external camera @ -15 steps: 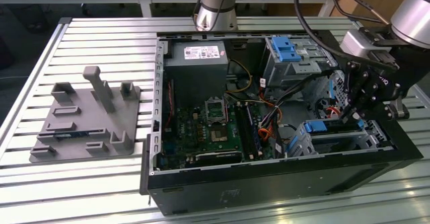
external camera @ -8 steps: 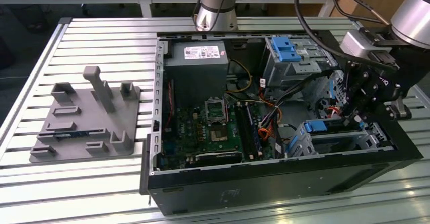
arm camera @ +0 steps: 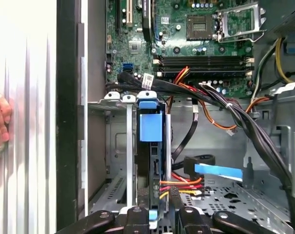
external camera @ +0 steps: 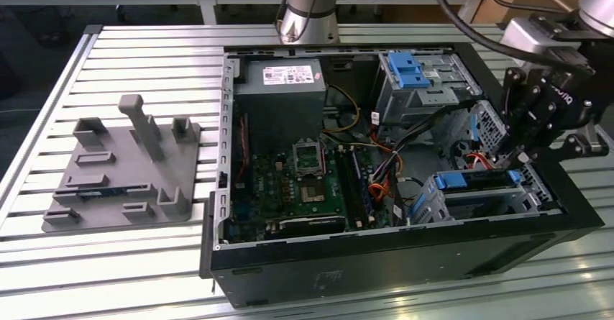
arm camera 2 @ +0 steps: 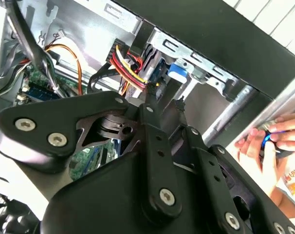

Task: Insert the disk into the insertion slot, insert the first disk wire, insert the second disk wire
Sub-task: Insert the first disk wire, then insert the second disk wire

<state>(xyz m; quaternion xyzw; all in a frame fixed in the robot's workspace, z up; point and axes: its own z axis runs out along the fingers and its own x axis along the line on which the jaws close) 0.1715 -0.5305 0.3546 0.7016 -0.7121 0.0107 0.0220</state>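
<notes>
The disk (external camera: pixel 479 180) sits in the slot (external camera: pixel 491 205). The claw (arm camera 2: pixel 164 101), nearly closed, holds nothing, and the wire plug (arm camera 2: pixel 153 87) is at the disk; if skewed, the plug could jam against the disk or slip free.

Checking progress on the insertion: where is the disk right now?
The disk sits in the insertion slot at the exterior view's right end of the computer case, close beneath the gripper.
</notes>
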